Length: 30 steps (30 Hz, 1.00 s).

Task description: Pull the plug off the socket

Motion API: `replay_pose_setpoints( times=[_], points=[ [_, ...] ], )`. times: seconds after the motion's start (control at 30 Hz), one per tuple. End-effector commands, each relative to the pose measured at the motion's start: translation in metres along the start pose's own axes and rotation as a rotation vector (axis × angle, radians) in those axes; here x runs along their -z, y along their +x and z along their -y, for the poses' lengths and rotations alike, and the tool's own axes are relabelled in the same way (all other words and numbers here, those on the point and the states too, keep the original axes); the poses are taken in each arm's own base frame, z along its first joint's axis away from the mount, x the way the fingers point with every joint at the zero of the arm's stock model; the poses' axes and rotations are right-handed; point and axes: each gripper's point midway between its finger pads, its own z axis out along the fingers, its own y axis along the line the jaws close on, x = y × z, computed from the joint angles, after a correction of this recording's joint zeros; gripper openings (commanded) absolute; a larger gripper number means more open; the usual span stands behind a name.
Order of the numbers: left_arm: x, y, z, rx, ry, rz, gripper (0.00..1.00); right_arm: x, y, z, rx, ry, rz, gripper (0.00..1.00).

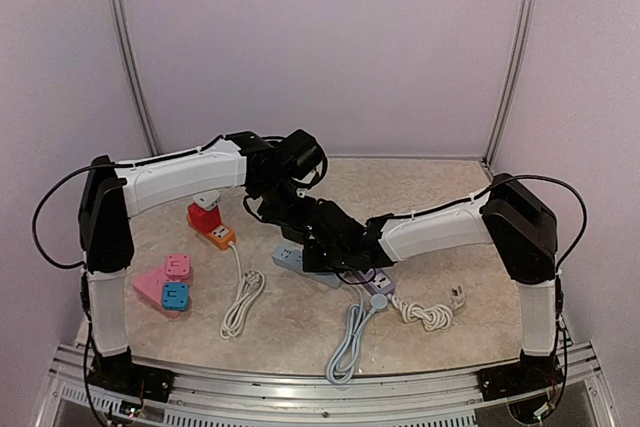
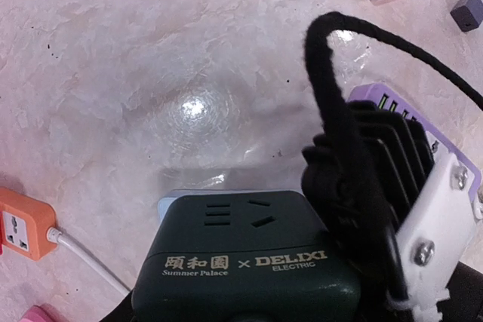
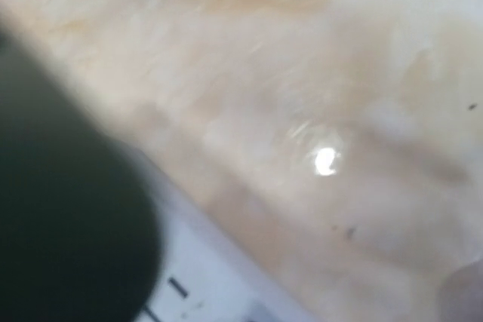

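My left arm (image 1: 180, 175) stretches in from the surface's left edge, left gripper (image 1: 284, 209) angled down onto the dark green plug (image 2: 249, 262); whether it clamps I cannot tell; plug lifted off the power strip (image 1: 288, 257) mid-surface; right gripper (image 1: 318, 245) closed, low over the strip.

- The table (image 1: 450, 197) is marbled in beige and cream.
- The power strip (image 1: 288, 257) is coloured pale grey-blue. The plug (image 2: 241, 262) lifted off it is dark green and lettered in gold.
- A lilac block (image 2: 377, 99) with green ports is seen just beside the power strip.
- Left of the power strip, an orange socket (image 1: 221, 237) is seen with a white cord (image 1: 242, 302), next to a red block (image 1: 204, 215) capped in white.
- Further left of the power strip, a pink adapter (image 1: 178, 266) and a blue adapter (image 1: 175, 295) are seen.
- A pale grey cord (image 1: 348, 342) is seen near the power strip.
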Motion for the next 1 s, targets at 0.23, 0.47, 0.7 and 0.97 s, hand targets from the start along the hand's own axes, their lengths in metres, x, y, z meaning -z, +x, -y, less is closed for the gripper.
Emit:
replay_pose_setpoints(
  times=[0.23,0.47,0.7,0.97],
  points=[
    [0.025,-0.024,-0.014,0.227,0.279,0.078,0.19,-0.011,0.09,0.076,0.097,0.205,-0.272,0.0],
    [0.018,-0.045,-0.042,0.343,0.406,0.07,0.2,0.018,0.034,0.044,0.116,0.124,-0.127,0.0],
    [-0.02,-0.073,-0.05,0.385,0.447,0.037,0.21,0.061,-0.02,0.05,0.093,0.135,-0.007,0.0],
    [-0.063,-0.09,-0.047,0.415,0.461,0.002,0.29,0.098,-0.042,0.078,0.052,0.165,0.052,0.05]
  ],
)
